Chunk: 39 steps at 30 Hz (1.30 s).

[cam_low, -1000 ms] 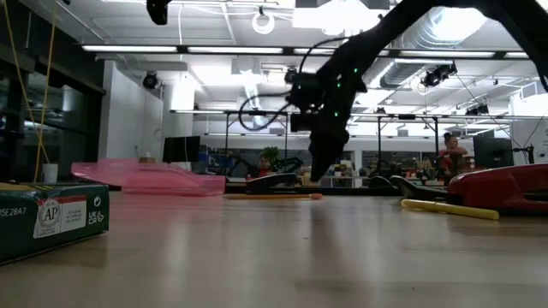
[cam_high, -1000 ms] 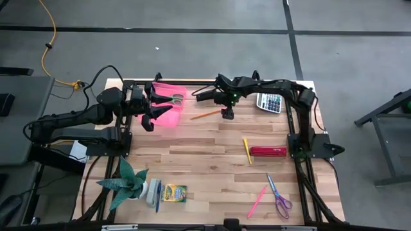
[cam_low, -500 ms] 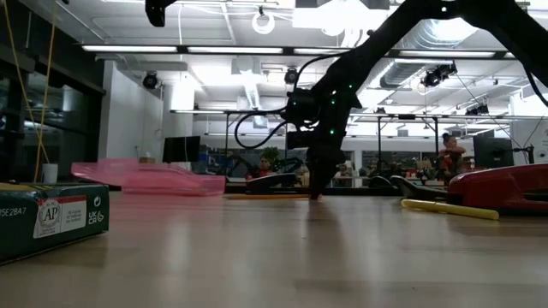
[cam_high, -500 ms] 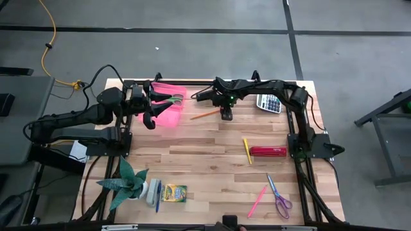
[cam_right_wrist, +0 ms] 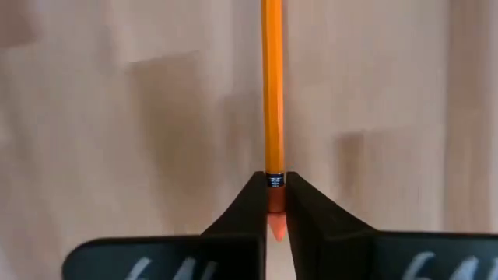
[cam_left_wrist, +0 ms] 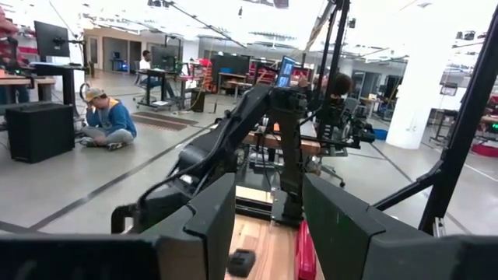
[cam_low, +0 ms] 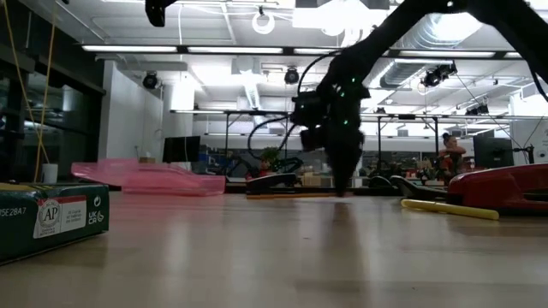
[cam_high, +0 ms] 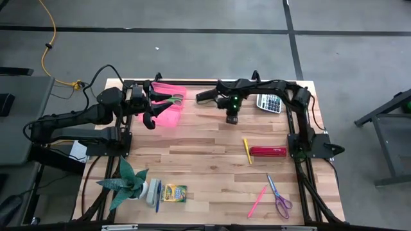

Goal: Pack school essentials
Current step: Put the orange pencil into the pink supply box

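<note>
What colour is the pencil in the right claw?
Orange, with a pinkish eraser end; the pencil shows best in the right wrist view, pinched by the right claw.

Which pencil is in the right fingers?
The orange pencil: the right gripper is shut on its eraser end. The yellow pencil and pink pencil lie untouched farther down the table.

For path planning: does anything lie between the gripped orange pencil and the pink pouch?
Nothing visible does. The right gripper is shut on the thin orange pencil; only bare wooden tabletop separates it from the pink plastic pouch.
</note>
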Available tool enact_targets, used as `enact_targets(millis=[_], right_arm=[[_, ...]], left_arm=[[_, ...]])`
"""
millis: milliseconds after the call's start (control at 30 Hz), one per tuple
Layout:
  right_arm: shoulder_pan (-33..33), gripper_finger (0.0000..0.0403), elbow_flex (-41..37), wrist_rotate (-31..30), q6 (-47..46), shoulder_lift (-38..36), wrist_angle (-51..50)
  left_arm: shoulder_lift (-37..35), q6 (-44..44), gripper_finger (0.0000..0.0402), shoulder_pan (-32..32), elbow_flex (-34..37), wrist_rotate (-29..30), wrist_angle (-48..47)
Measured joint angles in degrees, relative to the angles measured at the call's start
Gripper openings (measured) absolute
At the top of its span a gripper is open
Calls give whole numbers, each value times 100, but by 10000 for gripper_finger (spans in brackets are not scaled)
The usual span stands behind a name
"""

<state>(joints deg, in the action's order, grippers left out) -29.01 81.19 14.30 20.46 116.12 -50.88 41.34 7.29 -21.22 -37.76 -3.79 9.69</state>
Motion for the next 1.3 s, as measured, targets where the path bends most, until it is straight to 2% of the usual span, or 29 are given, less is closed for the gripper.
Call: enact_targets(millis=[133, 233, 333, 467, 567, 700, 800, 967, 1133, 1300], right_arm=[[81, 4, -276, 230, -390, -815, 120], [196, 4, -1155, 223, -1166, -1623, 772], [440, 3, -2203, 208, -2351, -2700, 1854], [1068, 2, -3339, -460, -4065, -3886, 3694], [1585, 1, -3713, -1305, -4830, -4381, 4900], [2085, 1, -3791, -2355, -4966, -4451, 6225], [2284, 1, -3688, -2641, -4700, -4312, 6793], [2440, 0, -3537, -2654, -4387, -4186, 7237], [2554, 0, -3539, -2548, -4338, -4175, 7400], [2767, 0, -3512, -2198, -4093, -3818, 8131]], left_arm=[[0, 1, 141, -1, 0, -2, -3], [0, 0, 141, -1, 0, -2, -21], [2, -83, 141, -13, 0, -2, -46], [70, -400, 141, -12, -7, 51, -44], [272, -451, 141, -14, -9, 235, -48], [857, -249, 148, -14, -7, 126, 268], [1417, 87, 162, -10, -7, -175, 906], [2050, 600, 196, -10, -7, -333, 1936], [2285, 765, 225, -3, -7, -348, 2260], [2578, 965, 230, 73, -9, -319, 2667]])
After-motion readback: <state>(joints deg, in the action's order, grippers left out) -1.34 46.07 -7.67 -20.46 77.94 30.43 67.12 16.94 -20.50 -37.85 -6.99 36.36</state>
